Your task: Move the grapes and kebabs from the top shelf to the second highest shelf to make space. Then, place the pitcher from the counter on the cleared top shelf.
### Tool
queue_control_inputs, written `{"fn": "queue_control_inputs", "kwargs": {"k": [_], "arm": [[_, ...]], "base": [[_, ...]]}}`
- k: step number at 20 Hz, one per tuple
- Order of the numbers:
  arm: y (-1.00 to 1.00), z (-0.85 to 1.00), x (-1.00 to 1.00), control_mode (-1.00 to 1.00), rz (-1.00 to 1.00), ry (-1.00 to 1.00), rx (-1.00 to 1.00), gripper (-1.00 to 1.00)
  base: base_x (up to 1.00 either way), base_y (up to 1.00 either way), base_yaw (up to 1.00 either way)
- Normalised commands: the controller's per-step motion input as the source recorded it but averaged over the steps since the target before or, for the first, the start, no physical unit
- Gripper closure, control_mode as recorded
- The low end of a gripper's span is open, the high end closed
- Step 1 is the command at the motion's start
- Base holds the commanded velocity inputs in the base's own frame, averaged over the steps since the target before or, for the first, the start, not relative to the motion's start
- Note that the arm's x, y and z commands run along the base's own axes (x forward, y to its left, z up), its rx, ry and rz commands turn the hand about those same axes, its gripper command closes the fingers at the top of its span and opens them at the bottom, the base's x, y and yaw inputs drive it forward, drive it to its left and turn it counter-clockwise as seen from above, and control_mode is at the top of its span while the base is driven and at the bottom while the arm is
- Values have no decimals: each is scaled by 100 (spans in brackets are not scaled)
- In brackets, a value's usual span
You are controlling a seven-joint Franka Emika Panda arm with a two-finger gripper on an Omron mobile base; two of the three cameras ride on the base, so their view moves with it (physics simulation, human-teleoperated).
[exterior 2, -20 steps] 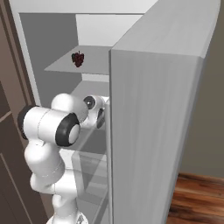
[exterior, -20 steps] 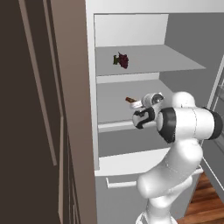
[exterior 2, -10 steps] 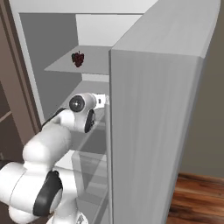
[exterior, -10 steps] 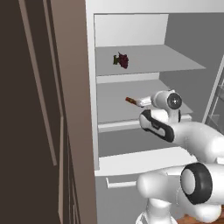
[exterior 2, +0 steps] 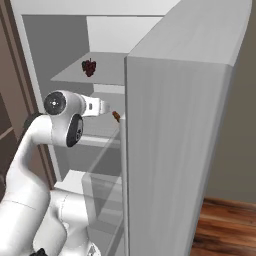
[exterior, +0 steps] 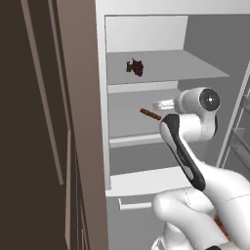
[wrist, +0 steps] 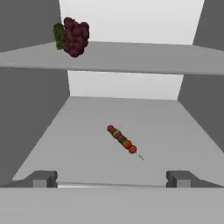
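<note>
The grapes [exterior: 135,67] [exterior 2: 89,67] [wrist: 72,36], a dark purple bunch with a green stem, sit at the left of the fridge's top shelf [exterior: 185,66] [wrist: 153,59]. The kebabs [exterior: 150,114] [exterior 2: 116,115] [wrist: 122,140] lie flat on the second highest shelf [exterior: 127,124] [wrist: 83,131], free of the hand. My gripper [exterior: 156,105] [exterior 2: 112,107] [wrist: 111,179] hovers at that shelf's front edge, just short of the kebabs, open with nothing between its fingertips [wrist: 43,178]. The pitcher and the counter are out of view.
The open fridge door [exterior 2: 180,125] stands close on the right, with clear door bins [exterior 2: 102,192] low down. A brown cabinet wall [exterior: 49,127] borders the fridge on the left. A white drawer top [exterior: 146,181] lies below the shelves. My forearm crosses in front of the lower shelves.
My arm has refolded, its elbow swinging down and back toward the base, while the hand stayed at the second shelf's front and rose slightly. Grapes and kebabs have not moved.
</note>
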Motion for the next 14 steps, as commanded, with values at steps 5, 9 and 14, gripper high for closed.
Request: {"fn": "queue_control_inputs", "kwargs": {"k": [5,9,14], "arm": [[27,100,-37,-100,5,1,6,-100],[20,98,-23,-100,4,0,1,-100],[33,60,11,-100,0,0,0,-100]], "base": [[0,0,0],[0,0,0],[0,0,0]]}}
